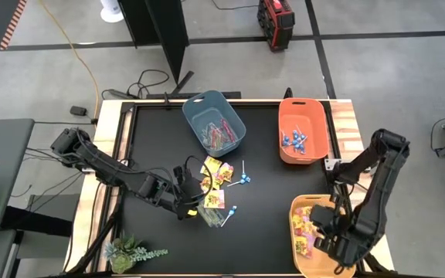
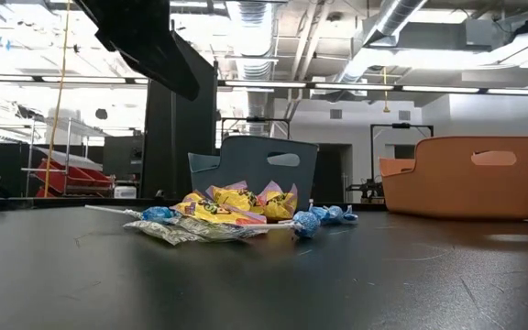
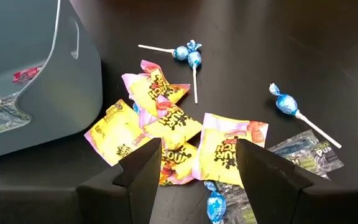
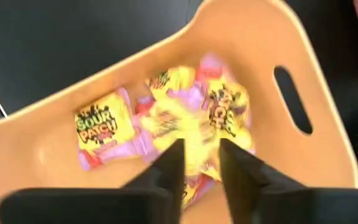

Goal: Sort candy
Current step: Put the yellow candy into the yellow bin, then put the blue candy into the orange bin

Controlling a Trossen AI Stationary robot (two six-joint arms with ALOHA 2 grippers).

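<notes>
The loose candy [image 1: 216,185] lies in a small heap at the middle of the black worktop [image 1: 269,185]: yellow packets [image 3: 166,115] overlapping one another, blue-wrapped lollipops [image 3: 188,56] on thin sticks beside them, and clear-wrapped sticks [image 3: 303,152] at the heap's edge. The left claw [image 3: 197,171] hangs just over this heap with its fingers spread, gripping nothing. More yellow packets [image 4: 185,118] fill the yellow bin [image 1: 296,243], where the right claw [image 4: 197,168] hovers, fingers slightly parted and empty. Blue lollipops [image 1: 294,143] sit in the orange bin [image 1: 284,116], and pinkish sticks [image 1: 221,133] in the blue-grey bin [image 1: 195,104].
</notes>
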